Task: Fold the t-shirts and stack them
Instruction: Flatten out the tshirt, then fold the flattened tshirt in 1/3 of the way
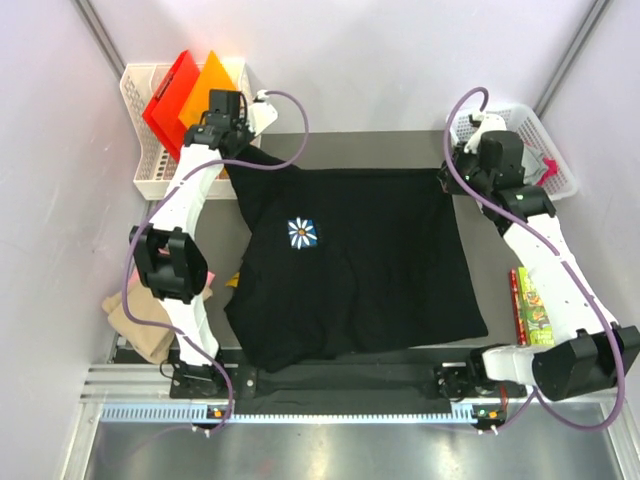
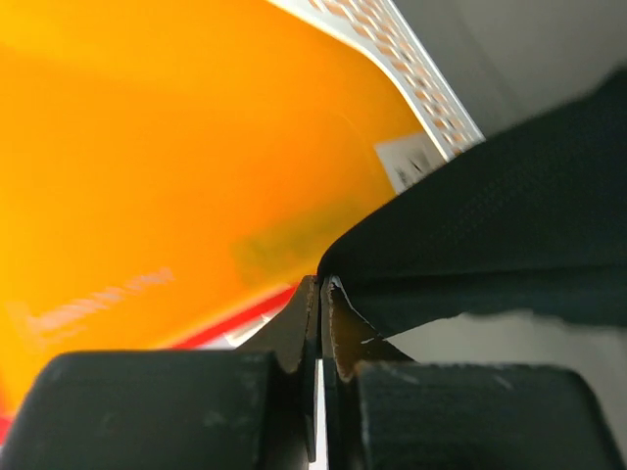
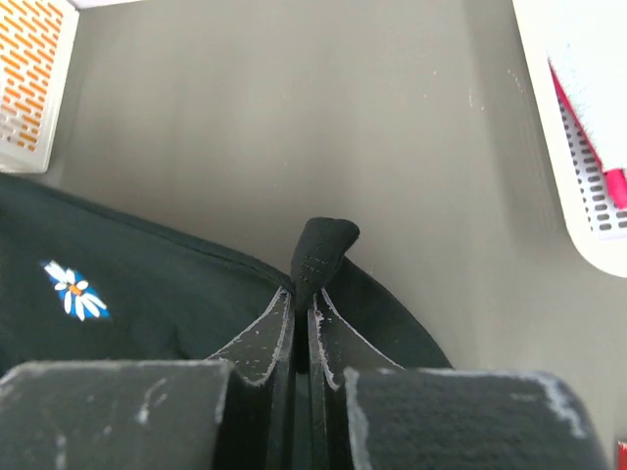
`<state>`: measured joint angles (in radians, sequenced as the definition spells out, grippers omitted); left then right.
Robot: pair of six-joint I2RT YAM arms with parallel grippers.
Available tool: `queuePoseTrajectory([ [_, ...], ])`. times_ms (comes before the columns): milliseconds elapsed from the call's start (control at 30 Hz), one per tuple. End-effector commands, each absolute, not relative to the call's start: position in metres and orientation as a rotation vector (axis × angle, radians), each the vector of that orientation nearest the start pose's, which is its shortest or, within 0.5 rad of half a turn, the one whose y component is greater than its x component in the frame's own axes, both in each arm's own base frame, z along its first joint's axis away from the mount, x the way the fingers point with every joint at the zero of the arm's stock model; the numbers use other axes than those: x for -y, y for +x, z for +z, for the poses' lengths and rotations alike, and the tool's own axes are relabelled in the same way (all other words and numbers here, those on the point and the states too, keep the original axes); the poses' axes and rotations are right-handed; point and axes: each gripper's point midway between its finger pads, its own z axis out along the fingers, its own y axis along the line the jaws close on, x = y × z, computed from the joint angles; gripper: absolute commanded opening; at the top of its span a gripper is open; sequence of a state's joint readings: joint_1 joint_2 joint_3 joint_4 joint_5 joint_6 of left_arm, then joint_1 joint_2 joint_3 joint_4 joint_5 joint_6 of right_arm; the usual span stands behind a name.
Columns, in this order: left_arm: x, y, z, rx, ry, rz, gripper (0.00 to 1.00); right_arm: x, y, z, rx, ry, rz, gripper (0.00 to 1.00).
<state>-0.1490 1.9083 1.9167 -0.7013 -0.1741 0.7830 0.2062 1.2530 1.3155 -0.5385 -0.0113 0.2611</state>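
Left gripper [image 2: 320, 294] pinched tight on black t-shirt [image 1: 370, 270] corner, upper left of frame by folders [image 1: 190, 90]; right gripper [image 3: 302, 299] same deal, upper right corner. Shirt held up open centre frame. Soft, light, floppy imo, so corners or hems best grab spots, sags if slack.

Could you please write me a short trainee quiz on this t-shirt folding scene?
1. True or false: the left gripper and right gripper each pinch the black t-shirt.
2. Where is the tan t-shirt? A: in the right gripper. B: at the near left of the top view, held by nothing. C: on the black t-shirt.
3. Fill in: the folder filling the left wrist view is ___.
Key: 1 true; 2 B; 3 orange.
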Motion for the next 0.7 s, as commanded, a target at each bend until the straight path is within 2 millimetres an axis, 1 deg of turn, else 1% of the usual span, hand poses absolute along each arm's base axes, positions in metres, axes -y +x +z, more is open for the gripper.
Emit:
queuePoseTrajectory([
  [0, 0.017, 0.544, 0.305, -1.949, 0.870, 0.694, 0.00, -0.080, 0.392, 0.305, -1.958, 0.069, 0.254, 0.00],
  [33, 0.016, 0.547, 0.307, -1.936, 0.877, 0.740, 0.00, -0.081, 0.392, 0.295, -1.980, 0.065, 0.249, 0.00],
  [67, 0.021, 0.549, 0.309, -1.920, 0.888, 0.763, 0.00, -0.080, 0.394, 0.289, -1.993, 0.070, 0.244, 0.00],
  [167, 0.028, 0.553, 0.319, -1.887, 0.899, 0.841, 0.00, -0.081, 0.397, 0.270, -2.031, 0.069, 0.236, 0.00],
  [200, 0.030, 0.554, 0.328, -1.865, 0.895, 0.857, 0.00, -0.080, 0.398, 0.265, -2.040, 0.071, 0.229, 0.00],
  [233, 0.032, 0.555, 0.333, -1.856, 0.890, 0.876, 0.00, -0.080, 0.399, 0.260, -2.049, 0.073, 0.223, 0.00],
  [267, 0.035, 0.553, 0.341, -1.840, 0.880, 0.903, 0.00, -0.078, 0.400, 0.253, -2.065, 0.072, 0.212, 0.00],
  [400, 0.033, 0.553, 0.358, -1.788, 0.910, 1.027, 0.00, -0.078, 0.403, 0.238, -2.090, 0.072, 0.200, 0.00],
  [433, 0.033, 0.555, 0.359, -1.780, 0.918, 1.045, 0.00, -0.077, 0.403, 0.233, -2.101, 0.074, 0.195, 0.00],
  [467, 0.031, 0.557, 0.367, -1.754, 0.899, 1.066, 0.00, -0.077, 0.405, 0.227, -2.114, 0.075, 0.189, 0.00],
  [500, 0.029, 0.558, 0.370, -1.742, 0.919, 1.106, 0.00, -0.077, 0.406, 0.225, -2.117, 0.078, 0.186, 0.00],
  [567, 0.031, 0.562, 0.371, -1.725, 0.927, 1.133, 0.00, -0.076, 0.410, 0.219, -2.130, 0.076, 0.180, 0.00],
  [600, 0.031, 0.563, 0.370, -1.718, 0.948, 1.159, 0.00, -0.076, 0.412, 0.221, -2.126, 0.077, 0.178, 0.00],
  [667, 0.032, 0.563, 0.360, -1.729, 0.974, 1.203, 0.00, -0.073, 0.416, 0.218, -2.134, 0.084, 0.170, 0.00],
])
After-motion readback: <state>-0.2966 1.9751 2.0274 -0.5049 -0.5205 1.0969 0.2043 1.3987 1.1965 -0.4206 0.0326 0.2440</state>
